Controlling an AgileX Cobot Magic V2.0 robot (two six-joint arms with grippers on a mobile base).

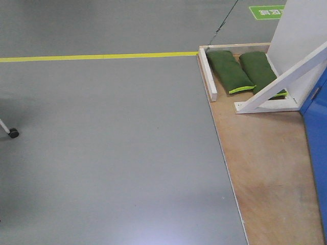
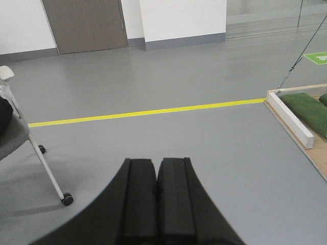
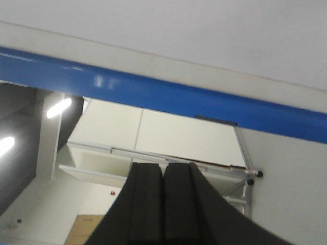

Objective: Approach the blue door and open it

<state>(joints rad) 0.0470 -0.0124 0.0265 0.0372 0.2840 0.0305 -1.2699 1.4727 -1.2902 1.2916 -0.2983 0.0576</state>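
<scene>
The blue door shows only as a glossy blue panel at the right edge of the front view, standing on a wooden base board. Its handle and lock are out of view. A glossy blue strip crosses the right wrist view above my right gripper, with white surface beyond it. My right gripper is shut and empty, pointing upward. My left gripper is shut and empty, pointing out over the grey floor. Neither gripper shows in the front view.
A white diagonal brace and a white wall panel stand on the board, with two green sandbags behind a white rail. A yellow floor line runs across. A wheeled chair stands at the left.
</scene>
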